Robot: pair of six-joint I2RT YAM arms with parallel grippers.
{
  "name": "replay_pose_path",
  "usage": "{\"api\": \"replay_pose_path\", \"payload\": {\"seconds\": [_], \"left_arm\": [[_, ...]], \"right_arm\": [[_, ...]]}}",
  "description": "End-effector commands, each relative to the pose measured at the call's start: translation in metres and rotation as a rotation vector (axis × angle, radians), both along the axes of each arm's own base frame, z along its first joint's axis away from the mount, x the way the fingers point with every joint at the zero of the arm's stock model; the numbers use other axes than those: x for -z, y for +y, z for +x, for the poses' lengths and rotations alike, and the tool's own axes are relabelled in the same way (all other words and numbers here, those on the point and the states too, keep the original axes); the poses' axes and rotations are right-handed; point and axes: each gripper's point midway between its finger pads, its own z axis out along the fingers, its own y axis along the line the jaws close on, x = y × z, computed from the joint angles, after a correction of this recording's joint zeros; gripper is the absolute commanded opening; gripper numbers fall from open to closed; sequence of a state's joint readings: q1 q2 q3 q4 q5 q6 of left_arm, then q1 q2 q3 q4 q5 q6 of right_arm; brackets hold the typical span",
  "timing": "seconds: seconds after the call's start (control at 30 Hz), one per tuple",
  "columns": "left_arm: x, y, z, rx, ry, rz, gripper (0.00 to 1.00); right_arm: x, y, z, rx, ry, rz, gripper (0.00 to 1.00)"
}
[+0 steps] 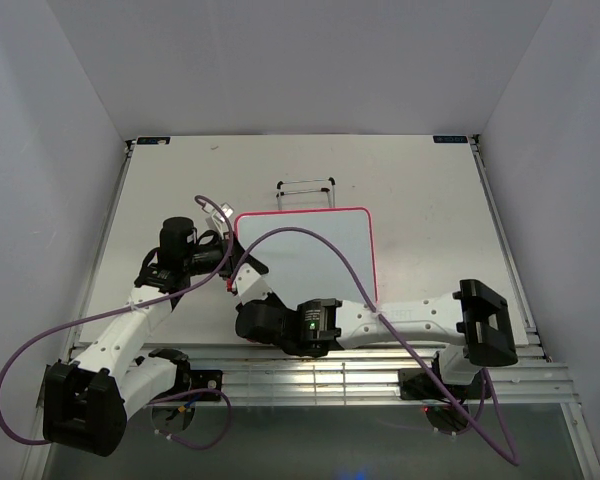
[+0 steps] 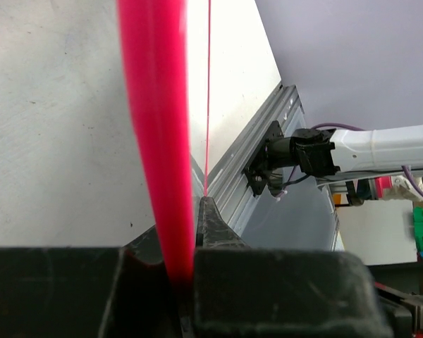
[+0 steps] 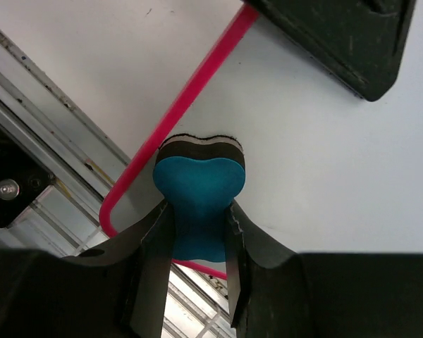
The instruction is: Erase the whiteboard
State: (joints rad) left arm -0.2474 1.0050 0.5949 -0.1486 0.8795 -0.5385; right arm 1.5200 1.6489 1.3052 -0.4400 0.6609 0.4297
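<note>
**A:** As we start at the near edge, the right gripper [image 3: 197, 225] has both fingers pinched tight on the narrow waist of a small blue bone-shaped foam eraser [image 3: 199, 184]. No gap on either side.

**B:** And the eraser's layered grey-and-black felt end is set against the glossy white face of the small pink-framed whiteboard [image 3: 303, 155], just inside its rounded near-left corner, close beside the frame.

**A:** A little further out, on the board's left side, there's the left gripper [image 2: 187, 274]. Its black fingers are closed right down on the thin pink rim, so the frame runs straight up out of the jaws in the wrist view.

**B:** From overhead the two grippers sit close together at that same corner, and the whiteboard [image 1: 300, 270] stretches away from them to the right, on the middle of the pale table [image 1: 430, 190]. The face looks clean white from here.

**A:** Beyond the far edge, right up against the board, stands a thin silver-grey metal stand with black joints.
</note>
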Motion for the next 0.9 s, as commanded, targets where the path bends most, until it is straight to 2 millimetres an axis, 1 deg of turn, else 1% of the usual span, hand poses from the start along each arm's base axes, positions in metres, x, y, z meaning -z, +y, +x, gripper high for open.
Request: {"api": "replay_pose_path", "payload": {"seconds": [0.0,0.03,0.07,0.13,0.17,0.2,0.23,0.27,0.33,0.37,0.4,0.47,0.5,0.57,0.63,0.67,0.73,0.77,0.87], "left_arm": [[0.010,-0.001,-0.010,0.035,-0.005,0.037,0.00],[0.009,-0.001,-0.010,0.034,-0.010,0.037,0.00],[0.010,-0.001,-0.011,0.035,-0.007,0.037,0.00],[0.009,-0.001,-0.011,0.040,-0.011,0.034,0.00],[0.008,-0.002,-0.011,0.042,-0.010,0.032,0.00],[0.008,-0.002,-0.011,0.042,-0.013,0.032,0.00],[0.008,-0.002,-0.011,0.043,-0.012,0.031,0.00],[0.007,-0.002,-0.012,0.045,-0.016,0.029,0.00],[0.006,-0.001,-0.013,0.044,-0.019,0.027,0.00],[0.007,-0.001,-0.013,0.044,-0.019,0.027,0.00],[0.006,-0.002,-0.013,0.044,-0.017,0.025,0.00],[0.006,-0.002,-0.013,0.050,-0.018,0.024,0.00],[0.006,-0.002,-0.012,0.049,-0.017,0.024,0.00],[0.007,-0.002,-0.012,0.047,-0.013,0.025,0.00],[0.007,-0.002,-0.012,0.047,-0.013,0.025,0.00],[0.007,-0.002,-0.012,0.048,-0.012,0.024,0.00],[0.007,-0.002,-0.012,0.046,-0.013,0.026,0.00],[0.008,-0.002,-0.012,0.046,-0.010,0.027,0.00],[0.008,-0.002,-0.012,0.044,-0.010,0.027,0.00]], "right_arm": [[0.001,0.024,-0.005,-0.023,0.025,0.070,0.08],[0.009,0.014,0.000,0.003,0.007,0.049,0.08],[0.007,0.008,0.004,0.024,-0.006,0.057,0.08],[0.009,-0.011,0.021,0.100,-0.056,0.051,0.08],[0.019,-0.032,0.027,0.148,-0.066,0.040,0.08],[0.020,-0.047,0.039,0.201,-0.083,0.039,0.08],[0.020,-0.065,0.051,0.273,-0.135,0.032,0.08],[0.028,-0.089,0.055,0.331,-0.144,0.038,0.08],[0.027,-0.117,0.068,0.435,-0.187,0.064,0.08],[0.021,-0.126,0.070,0.479,-0.181,0.122,0.08],[0.030,-0.139,0.072,0.500,-0.193,0.109,0.08],[0.025,-0.147,0.076,0.529,-0.200,0.148,0.08],[0.026,-0.150,0.080,0.541,-0.198,0.146,0.08],[0.020,-0.142,0.081,0.534,-0.195,0.181,0.08],[0.015,-0.127,0.079,0.475,-0.174,0.218,0.08],[0.003,-0.111,0.079,0.460,-0.162,0.308,0.08],[-0.006,-0.090,0.074,0.393,-0.137,0.382,0.08],[-0.016,-0.076,0.073,0.379,-0.132,0.446,0.08],[-0.031,-0.045,0.059,0.297,-0.107,0.520,0.08]]}}
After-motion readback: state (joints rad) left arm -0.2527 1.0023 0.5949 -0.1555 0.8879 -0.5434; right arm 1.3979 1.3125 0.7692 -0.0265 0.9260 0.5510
